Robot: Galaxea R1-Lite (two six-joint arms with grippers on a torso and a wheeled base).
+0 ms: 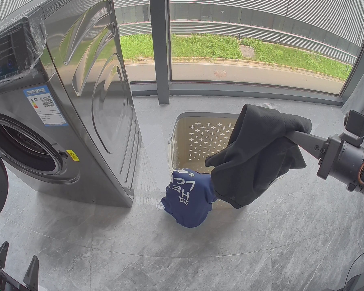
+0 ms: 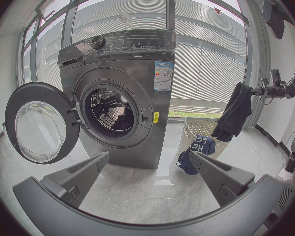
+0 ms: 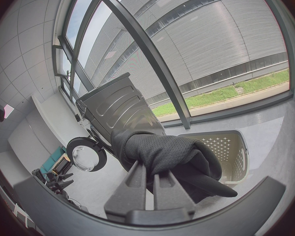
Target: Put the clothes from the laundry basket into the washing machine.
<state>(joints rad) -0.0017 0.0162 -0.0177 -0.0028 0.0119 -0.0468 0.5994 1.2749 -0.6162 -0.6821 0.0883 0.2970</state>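
My right gripper (image 1: 289,136) is shut on a black garment (image 1: 255,154), which hangs in the air above the cream laundry basket (image 1: 198,138). In the right wrist view the black garment (image 3: 167,154) bunches over the closed fingers (image 3: 134,184). A dark blue shirt (image 1: 188,197) with white lettering drapes over the basket's near rim. The grey washing machine (image 1: 68,102) stands on the left, its round door (image 2: 39,123) swung open and the drum (image 2: 109,113) exposed. My left gripper (image 2: 147,163) is open and held well above the floor, facing the machine.
A large window with a dark pillar (image 1: 159,41) runs behind the basket. Grey tiled floor (image 1: 170,251) lies open between the machine, the basket and me. Plastic film (image 1: 16,53) covers the machine's control panel.
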